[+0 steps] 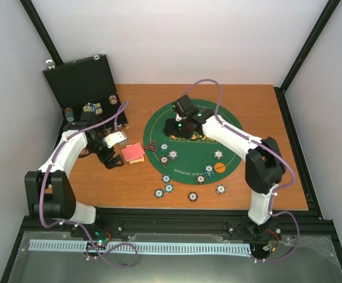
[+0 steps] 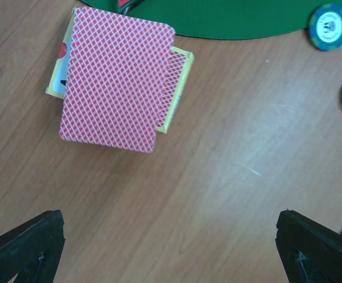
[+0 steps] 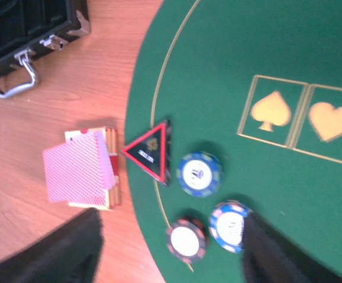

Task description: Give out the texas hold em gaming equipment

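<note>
A stack of red-backed playing cards lies on the wood left of the green mat, with the black red-edged triangle marker on the mat's rim beside it. Several striped poker chips are scattered over the mat's near half and the wood in front, and an orange button sits at the right. My left gripper hangs open over bare wood short of the cards. My right gripper is open above the mat, a black chip and a blue chip lying below its fingers.
The black hinged case stands open at the back left, more round pieces in its tray. Its handle shows in the right wrist view. Several chips lie on wood near the table's front edge.
</note>
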### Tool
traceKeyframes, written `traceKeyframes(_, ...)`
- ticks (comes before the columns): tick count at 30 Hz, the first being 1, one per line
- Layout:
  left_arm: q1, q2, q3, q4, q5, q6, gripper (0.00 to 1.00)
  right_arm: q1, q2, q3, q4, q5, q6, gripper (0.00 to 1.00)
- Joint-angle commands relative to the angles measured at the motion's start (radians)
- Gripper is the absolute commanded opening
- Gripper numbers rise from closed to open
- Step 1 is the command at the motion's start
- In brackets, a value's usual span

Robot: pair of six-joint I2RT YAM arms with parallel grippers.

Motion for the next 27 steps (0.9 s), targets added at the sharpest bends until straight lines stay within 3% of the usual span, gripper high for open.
traceKeyframes(1, -0.015, 0.086, 0.031, 0.104, -0.014, 0.021, 1.00, 0.039, 0.105, 0.092, 0.027, -0.055, 0.033, 0.49)
traceKeyframes(3, -0.022, 0.135, 0.042, 0.108, -0.029, 0.033, 1.00, 0.047, 0.127, 0.100, 0.048, -0.054, 0.050, 0.33)
traceKeyframes(9, -0.029, 0.218, 0.060, 0.159, -0.054, 0.051, 1.00, 0.082, 0.250, 0.220, 0.033, -0.057, 0.069, 0.19)
traceKeyframes(18, -0.071, 0.245, 0.025, 0.291, -0.090, 0.022, 1.00, 0.118, 0.500, 0.462, -0.041, -0.057, 0.094, 0.10)
traceKeyframes(27, -0.073, 0.249, 0.027, 0.301, -0.066, 0.067, 1.00, 0.161, 0.615, 0.542, -0.069, -0.047, 0.119, 0.07)
